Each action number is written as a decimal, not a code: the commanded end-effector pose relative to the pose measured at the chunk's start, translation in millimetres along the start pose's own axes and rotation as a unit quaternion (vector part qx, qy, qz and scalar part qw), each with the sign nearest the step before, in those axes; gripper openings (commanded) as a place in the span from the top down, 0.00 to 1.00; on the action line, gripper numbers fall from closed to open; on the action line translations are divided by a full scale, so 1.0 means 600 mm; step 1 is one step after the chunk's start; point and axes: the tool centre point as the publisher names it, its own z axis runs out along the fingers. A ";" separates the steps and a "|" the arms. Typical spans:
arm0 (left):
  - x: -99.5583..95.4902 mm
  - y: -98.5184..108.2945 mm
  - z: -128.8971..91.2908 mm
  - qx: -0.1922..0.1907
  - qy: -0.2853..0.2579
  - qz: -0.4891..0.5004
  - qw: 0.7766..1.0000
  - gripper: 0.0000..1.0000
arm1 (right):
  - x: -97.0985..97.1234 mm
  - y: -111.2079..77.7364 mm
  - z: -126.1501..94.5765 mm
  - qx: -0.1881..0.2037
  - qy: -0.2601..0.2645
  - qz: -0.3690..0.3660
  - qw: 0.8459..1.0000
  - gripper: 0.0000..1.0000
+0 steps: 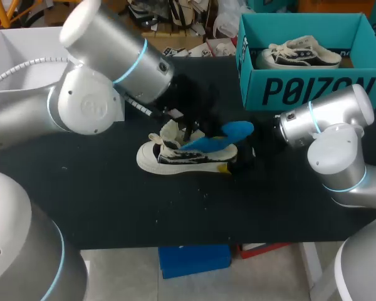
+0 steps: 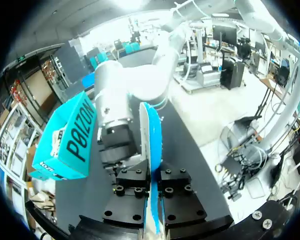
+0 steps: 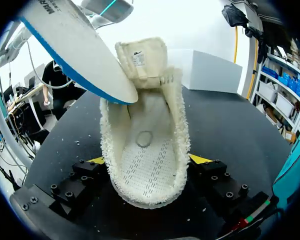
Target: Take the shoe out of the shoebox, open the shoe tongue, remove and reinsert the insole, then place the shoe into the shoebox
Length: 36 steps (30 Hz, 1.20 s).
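The sneaker [image 1: 175, 157] lies on its sole near the middle of the black tabletop [image 1: 113, 200], toe pointing to my left and heel to my right. Its tongue [image 3: 142, 57] stands pulled up and forward, leaving the opening wide, with the pale stitched footbed bare inside.

The right pincer [image 3: 147, 160] is closed on the heel end. One yellow tip [image 3: 96, 160] presses each side of the fleecy collar, so the fingers stand about a heel's breadth apart with the sneaker between them.

The insole [image 1: 222, 137], white on one face and blue on the other, is out of the sneaker. It slants above the opening, its low end close beside the tongue and its high end over the heel. The left pincer [image 2: 151, 186] is clamped on it. The thin insole runs edge-on through the narrow gap between the two dark fingers and reaches ahead of them toward my right arm.

Farther back on the right stands the open teal shoebox [image 1: 313, 88], well apart from the sneaker, with a second sneaker [image 1: 301, 55] lying inside.
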 end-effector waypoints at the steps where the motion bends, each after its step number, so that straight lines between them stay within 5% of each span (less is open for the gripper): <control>1: -0.023 -0.022 -0.034 0.160 0.060 -0.028 0.985 1.00 | -0.003 -0.005 0.001 0.001 0.001 0.001 1.000 1.00; 8: -0.058 -0.090 -0.092 0.282 0.190 -0.029 0.940 1.00 | -0.003 -0.005 0.001 0.001 0.001 0.001 1.000 1.00; 27: -0.058 -0.090 -0.092 0.282 0.190 -0.029 0.940 1.00 | -0.003 -0.005 0.001 0.001 0.001 0.001 1.000 1.00; 36: -0.060 -0.149 -0.178 0.321 0.106 -0.063 0.939 1.00 | -0.003 -0.005 0.001 0.001 0.001 0.001 1.000 1.00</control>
